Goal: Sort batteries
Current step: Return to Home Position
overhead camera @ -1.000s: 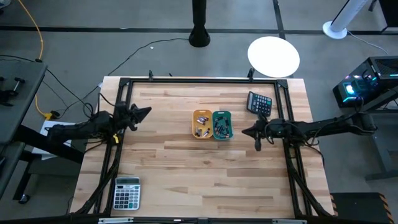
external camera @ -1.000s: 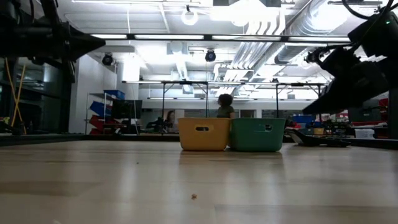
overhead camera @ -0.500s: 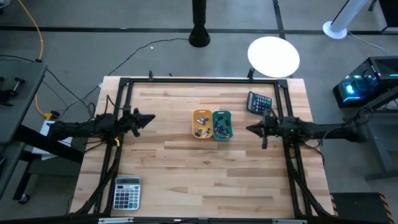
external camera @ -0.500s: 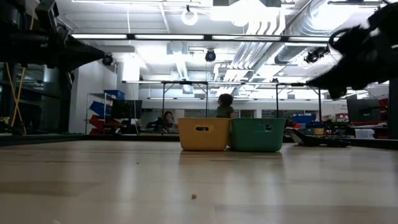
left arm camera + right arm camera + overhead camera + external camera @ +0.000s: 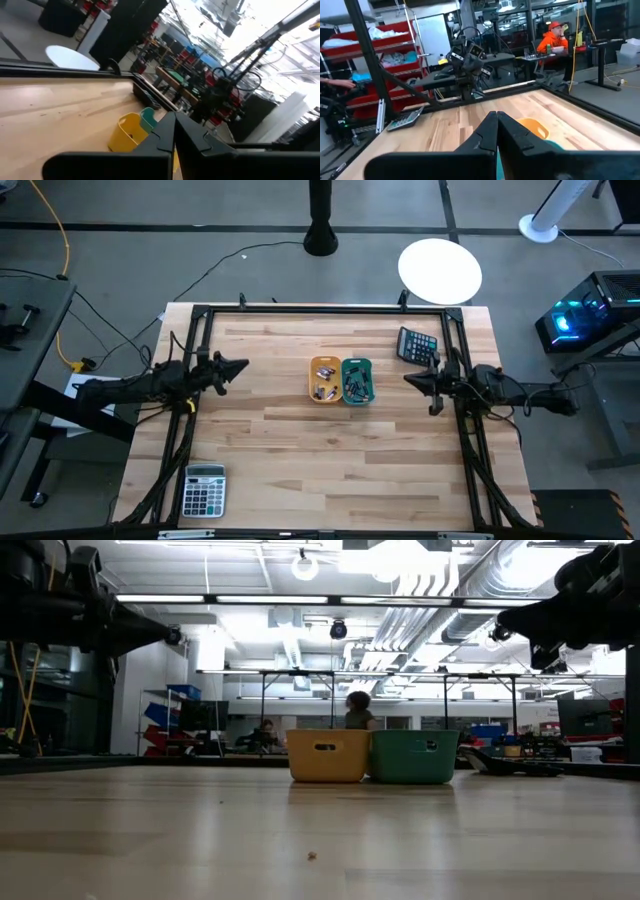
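Note:
A yellow tray [image 5: 324, 379] and a teal tray [image 5: 357, 380] stand side by side at the table's middle, their bottoms flat on the wood. The batteries [image 5: 322, 388] lie inside both as tiny dark and silvery cylinders; the low view hides them behind the tray walls [image 5: 327, 756]. My left gripper [image 5: 243, 365] hovers shut to the left of the trays and points at them. My right gripper [image 5: 408, 378] hovers shut to their right, also well above the table [image 5: 500, 616]. Both wrist views show the fingers closed together [image 5: 172, 122] [image 5: 497, 120].
One calculator [image 5: 417, 345] lies near the far right corner, just behind my right gripper. A second calculator [image 5: 204, 490] lies at the near left corner. A black frame [image 5: 320, 308] runs along the table's edges. People sit in the room beyond.
My right gripper has risen and drawn back toward the table's right edge, away from the teal tray, tipping from a downward slant to nearly level. My left gripper has sunk a little and levelled out. Trays and batteries have stayed put.

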Robot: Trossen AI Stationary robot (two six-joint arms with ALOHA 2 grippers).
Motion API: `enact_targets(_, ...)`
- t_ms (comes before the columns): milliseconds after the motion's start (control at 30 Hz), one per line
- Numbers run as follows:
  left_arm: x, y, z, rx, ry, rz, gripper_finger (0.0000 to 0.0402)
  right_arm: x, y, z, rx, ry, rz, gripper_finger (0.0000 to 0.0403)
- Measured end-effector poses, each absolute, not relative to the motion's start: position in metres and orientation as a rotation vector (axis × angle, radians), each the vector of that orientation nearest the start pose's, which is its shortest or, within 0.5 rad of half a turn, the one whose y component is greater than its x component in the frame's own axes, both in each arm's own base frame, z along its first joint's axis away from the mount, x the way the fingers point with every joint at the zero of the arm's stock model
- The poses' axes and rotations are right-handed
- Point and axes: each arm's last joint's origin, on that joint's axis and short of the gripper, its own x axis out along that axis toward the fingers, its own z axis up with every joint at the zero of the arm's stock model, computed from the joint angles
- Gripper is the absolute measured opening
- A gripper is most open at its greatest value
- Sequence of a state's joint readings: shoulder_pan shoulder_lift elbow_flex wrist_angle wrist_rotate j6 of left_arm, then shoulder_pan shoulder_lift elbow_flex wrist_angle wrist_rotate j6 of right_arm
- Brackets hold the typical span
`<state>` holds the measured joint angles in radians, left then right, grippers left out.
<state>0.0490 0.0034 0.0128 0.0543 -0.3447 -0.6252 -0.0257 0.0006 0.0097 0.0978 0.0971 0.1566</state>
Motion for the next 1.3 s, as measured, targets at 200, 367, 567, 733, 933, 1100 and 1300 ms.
enact_targets(200,0.0944,0.0157,0.1728,-0.625,-0.189,0.373,0.0001,0.0965,-0.0053,0.1749,0.16,-0.103,-0.116,0.0)
enact_targets(367,0.0945,0.0156,0.1727,-0.625,-0.188,0.373,0.0001,0.0965,-0.0053,0.1747,0.16,-0.101,-0.116,0.0)
enact_targets(567,0.0947,0.0144,0.1727,-0.626,-0.184,0.36,0.0001,0.097,-0.0053,0.1735,0.159,-0.087,-0.117,0.0)
enact_targets(733,0.0948,0.0144,0.1725,-0.626,-0.181,0.36,0.0001,0.0971,-0.0053,0.1716,0.158,-0.067,-0.119,0.0)
enact_targets(933,0.0948,0.0144,0.1725,-0.626,-0.181,0.36,0.0001,0.0972,-0.0053,0.1695,0.158,-0.046,-0.12,0.0)
enact_targets(1100,0.0948,0.0145,0.1725,-0.626,-0.181,0.36,0.0001,0.0972,-0.0053,0.1695,0.158,-0.045,-0.121,0.0)
enact_targets(1300,0.0948,0.0145,0.1726,-0.626,-0.182,0.361,0.0001,0.0973,-0.0053,0.1693,0.158,-0.045,-0.121,0.0)
